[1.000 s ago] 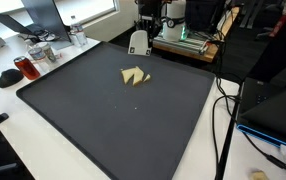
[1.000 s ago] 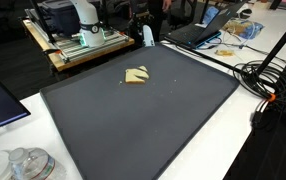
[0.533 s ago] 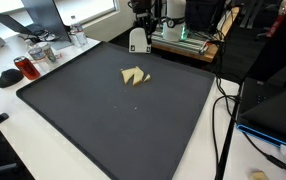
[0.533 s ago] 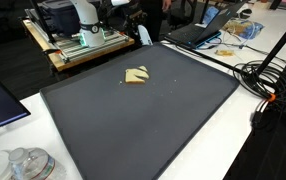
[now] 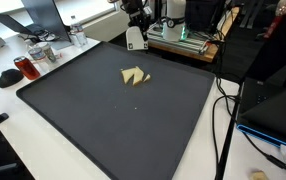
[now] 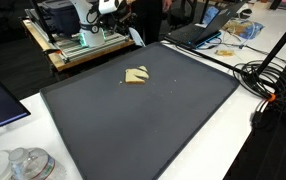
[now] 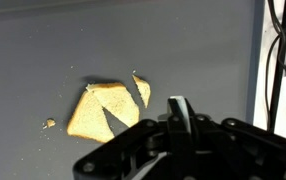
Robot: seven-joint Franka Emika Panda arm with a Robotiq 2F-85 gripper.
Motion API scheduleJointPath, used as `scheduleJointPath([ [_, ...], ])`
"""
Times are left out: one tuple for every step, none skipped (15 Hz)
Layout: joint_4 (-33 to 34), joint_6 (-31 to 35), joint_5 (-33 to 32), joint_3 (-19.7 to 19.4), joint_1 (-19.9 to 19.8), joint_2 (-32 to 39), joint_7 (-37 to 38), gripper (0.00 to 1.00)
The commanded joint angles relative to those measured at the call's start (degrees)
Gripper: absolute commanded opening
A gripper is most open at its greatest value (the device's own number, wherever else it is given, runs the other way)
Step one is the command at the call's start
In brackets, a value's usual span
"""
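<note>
A tan flat piece (image 5: 134, 75), split by a few cuts like a torn bread slice, lies on the far half of the dark mat (image 5: 113, 120); it is the same tan piece (image 6: 136, 75) in both exterior views. The wrist view looks down on the tan piece (image 7: 98, 110), with a small crumb (image 7: 49, 124) beside it. My gripper (image 5: 135, 45) hangs above the mat's far edge, well away from the piece. Seen from the other side, the gripper (image 6: 136, 42) holds a pale, tilted blade. Close up, the gripper (image 7: 180, 104) is shut, with a thin pale blade between its fingers.
The mat (image 6: 143, 120) covers a white table. A red soda can (image 5: 26, 67) and glass jars (image 5: 43, 52) stand off one edge, and a laptop (image 5: 278, 108) and cables (image 5: 223, 110) off another. A wooden cart with equipment (image 6: 78, 42) stands behind, and a clear plastic bottle and container (image 6: 28, 163) in front.
The gripper has drifted a little sideways along the mat's far edge, still shut. The tan piece has not moved.
</note>
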Motion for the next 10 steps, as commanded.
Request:
scheduleJointPath([
  [2.2, -2.9, 2.7, -1.3, -2.1, 1.4, -5.4, 0.01],
  [2.6, -2.6, 2.6, -1.6, -2.6, 1.9, -6.3, 0.01],
  [3.1, -2.7, 2.2, -1.8, -3.1, 2.5, -6.7, 0.01],
  [3.5, -2.7, 2.1, -2.2, -3.6, 3.2, -7.9, 0.01],
  [4.0, -2.7, 1.9, -2.4, -4.1, 3.9, -8.7, 0.01],
  [4.6, -2.8, 2.1, -2.6, -4.6, 4.8, -9.4, 0.01],
  [5.3, -3.3, 3.2, -3.3, -5.0, 5.6, -11.1, 0.01],
  [6.0, -3.5, 3.5, -3.6, -5.5, 6.6, -12.0, 0.01],
  [6.8, -3.7, 4.1, -3.9, -6.0, 7.5, -13.1, 0.01],
  [7.5, -3.9, 4.6, -4.1, -6.6, 8.5, -13.9, 0.01],
])
